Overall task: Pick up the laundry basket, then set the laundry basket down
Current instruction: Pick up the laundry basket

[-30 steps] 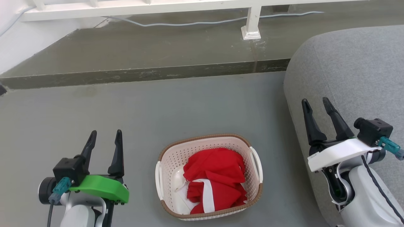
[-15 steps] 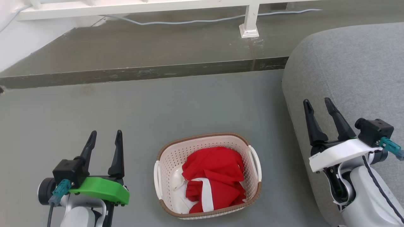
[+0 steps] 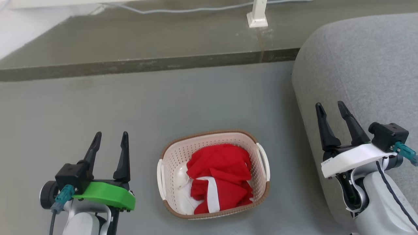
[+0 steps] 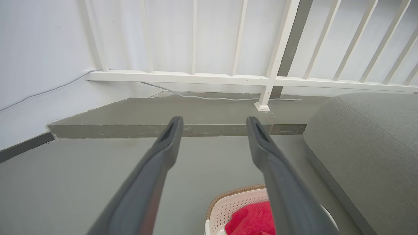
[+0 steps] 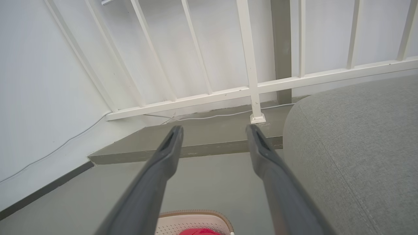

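The laundry basket [image 3: 169,156], cream-white and perforated with a brown rim band and white loop handles, sits on the grey floor low in the head view. It holds red and white clothes [image 3: 218,176]. My left gripper [image 3: 110,137] stands open to the basket's left, apart from it. Off to the right my right gripper [image 3: 330,107] is open too, over the sofa's edge. A corner of the basket [image 4: 228,205] peeks from the bottom of the left wrist view between the fingers of the gripper [image 4: 214,121]. In the right wrist view its far rim [image 5: 196,217] lies below the gripper [image 5: 214,130].
A grey sofa [image 3: 359,71] fills the right side, close beside the basket. A raised floor step [image 3: 147,63] crosses behind, with a white railing post [image 3: 257,18] and a cable [image 3: 183,10] on it. A white wall is at the left.
The whole head view has shifted: step, railing and basket sit higher in the picture, so the camera has tilted down. Both grippers stay open in the same places.
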